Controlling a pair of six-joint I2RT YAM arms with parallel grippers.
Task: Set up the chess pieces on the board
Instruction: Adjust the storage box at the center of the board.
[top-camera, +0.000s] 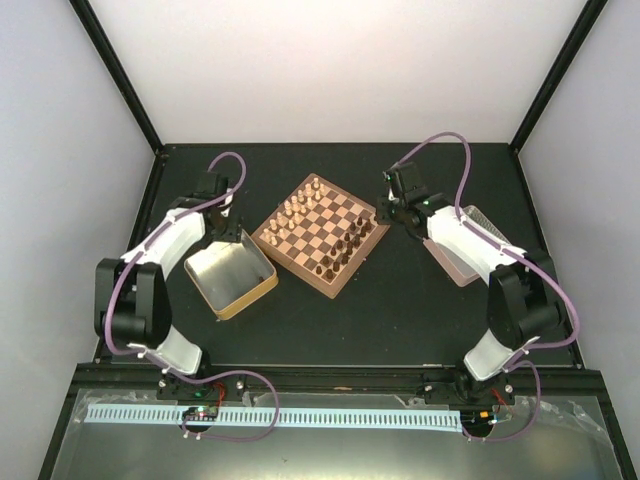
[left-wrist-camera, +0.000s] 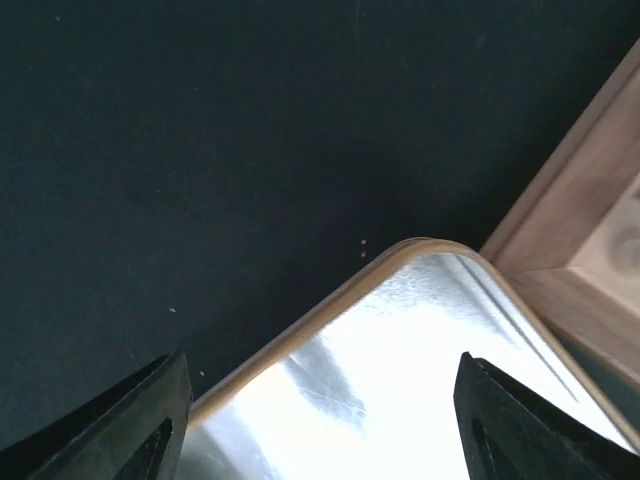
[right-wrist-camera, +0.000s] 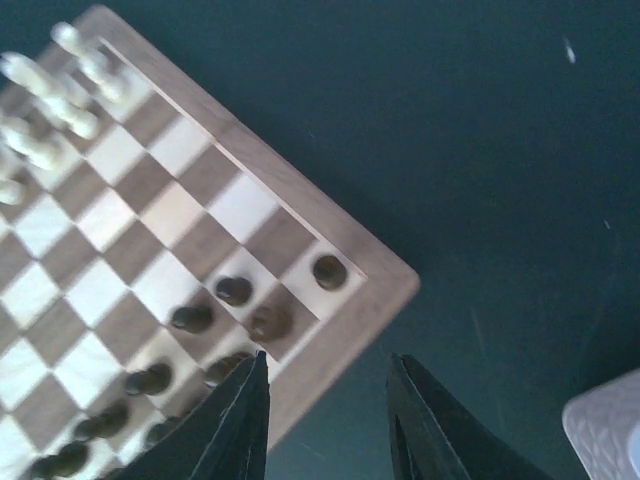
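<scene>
While left pincer (left-wrist-camera: 322, 405) gapes over tray (left-wrist-camera: 420, 345) corner, right pincer (right-wrist-camera: 328, 400) parted — empty, at board (right-wrist-camera: 175, 215) edge

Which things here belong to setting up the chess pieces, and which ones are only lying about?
For the job:
the board
the dark brown and pale chess pieces standing on it

Lying about:
the left metal tray, beside the board
the right metal tray

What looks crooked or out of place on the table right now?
The square checkered wooden chessboard sits askew, turned diagonally to the edges of the black table. Nothing looks spilled or damaged.
</scene>
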